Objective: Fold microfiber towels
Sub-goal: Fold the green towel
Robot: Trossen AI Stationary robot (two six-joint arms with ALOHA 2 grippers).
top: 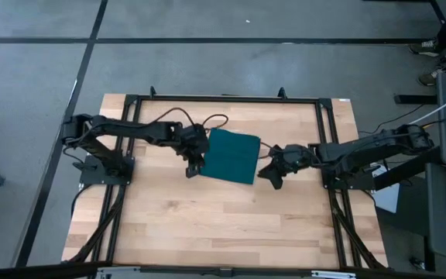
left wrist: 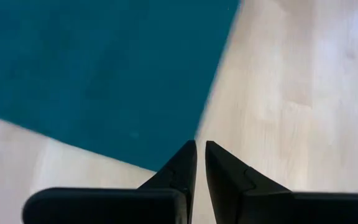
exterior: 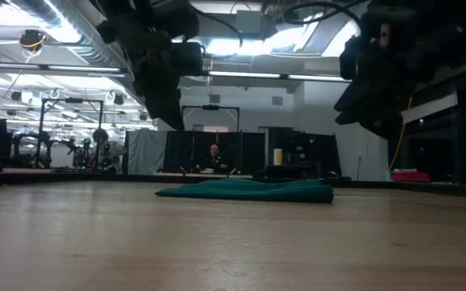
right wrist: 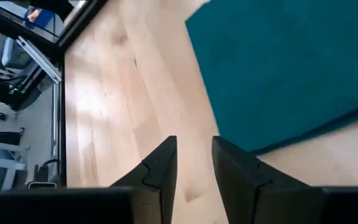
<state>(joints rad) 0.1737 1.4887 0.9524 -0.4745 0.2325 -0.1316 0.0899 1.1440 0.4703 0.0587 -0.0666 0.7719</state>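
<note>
The dark teal-green, soft microfiber towel (top: 233, 156) lies flat on the light wooden desk (top: 207, 217), in the middle of the desk's far half. From above it shows as a compact, plain, slightly skewed rectangle. From desk height (exterior: 249, 191) it is a low, layered heap with gentle humps along its top and a thicker, rounded edge at one end.

Both arms (top: 142, 132) are black and jointed, with thin black cables looping along the links. Each gripper (left wrist: 201, 152) ends in two matte black fingers (right wrist: 160, 165) tapering to wedge-shaped tips.
</note>
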